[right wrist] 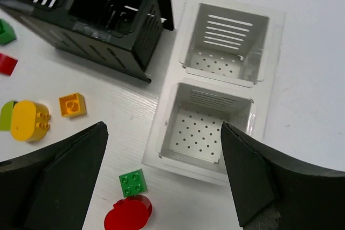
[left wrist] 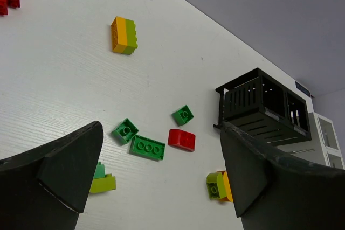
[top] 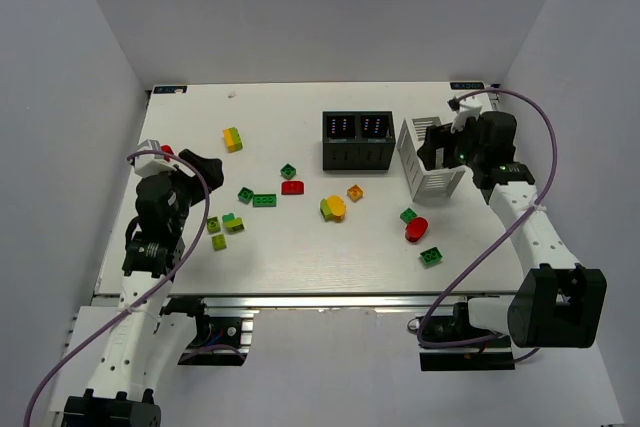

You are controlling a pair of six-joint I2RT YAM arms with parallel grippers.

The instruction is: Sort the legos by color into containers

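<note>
A: Table [top: 300, 262]: every brick I can see lies loose on it. Sorting not begun, by my reading.

B: Containers?

A: White basket [right wrist: 215, 82] at far right, both compartments showing bare perforated floors. Black box [top: 357, 155] just beside it to the left. Its interior is dark, no brick visible inside.

B: Arms?

A: Right gripper [right wrist: 163, 133] hangs over the basket's near compartment, jaws wide apart, nothing between them. Left gripper [left wrist: 161, 138] is over the table's left side, jaws likewise apart and empty.

B: Risks, then.

A: First: the right fingers look close to the basket rim. A sideways swing toward the bricks could knock the light basket or shove it into the box.

Second: the orange-and-lime stack [top: 233, 139] and the yellow-and-lime rounded piece [top: 333, 208] fit no single colour bin, so a missort is likely.

Third: the red rounded brick [top: 416, 229] sits just beside a small green brick [top: 408, 215]. A wide grasp may take both, or the curved sides may slip from the pads.

Fourth: the green long brick [left wrist: 146, 147] and a small green square [left wrist: 125, 131] lie corner to corner, giving the left arm the same double-pick hazard.
</note>
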